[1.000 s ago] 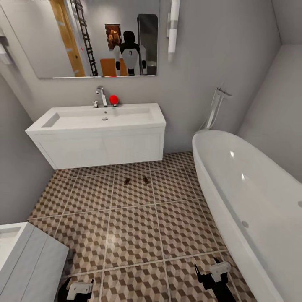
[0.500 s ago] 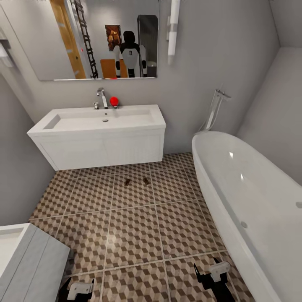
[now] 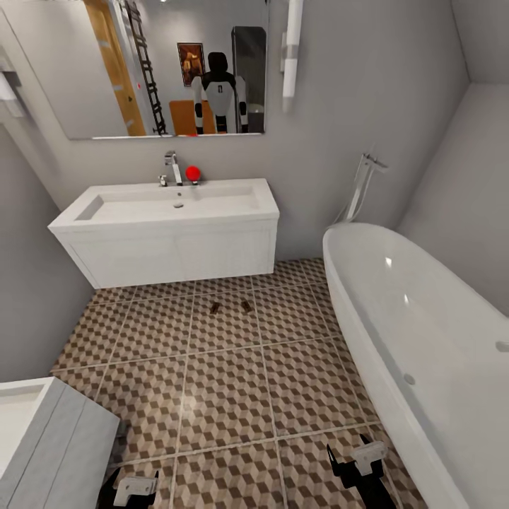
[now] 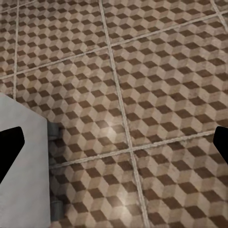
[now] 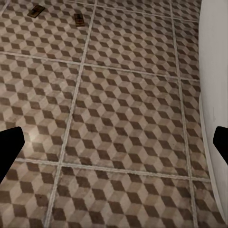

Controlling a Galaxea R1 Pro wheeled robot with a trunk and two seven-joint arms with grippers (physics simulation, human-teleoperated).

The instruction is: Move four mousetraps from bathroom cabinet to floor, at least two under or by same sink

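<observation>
- Left gripper (image 3: 134, 488), right gripper (image 3: 358, 463): high over bathroom floor (image 3: 226, 396), jaws spread, nothing held.
- Mousetraps, two: one (image 3: 214, 307), another (image 3: 246, 305), flat on tile, well ahead, just before sink (image 3: 166, 205); nearer right gripper.
- Cabinet: at left, near left gripper.
</observation>
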